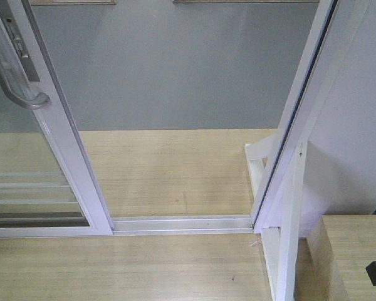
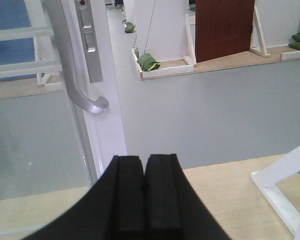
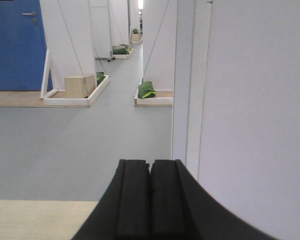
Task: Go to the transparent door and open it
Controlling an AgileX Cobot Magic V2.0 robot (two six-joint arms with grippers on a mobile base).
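Door (image 1: 62, 144) slid left, gap wide. Left hand (image 2: 144, 165) closed, empty, well back from handle (image 2: 70, 65). Right hand (image 3: 150, 172) closed, empty.

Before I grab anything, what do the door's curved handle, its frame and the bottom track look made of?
The curved grey pull handle looks like brushed metal, going by its dull silvery sheen. The white-framed transparent door seems painted or coated aluminium around clear glass with thin white bars; the flat, even white leaves the coating uncertain. The silver floor track looks like bare extruded aluminium, ribbed and reflective.
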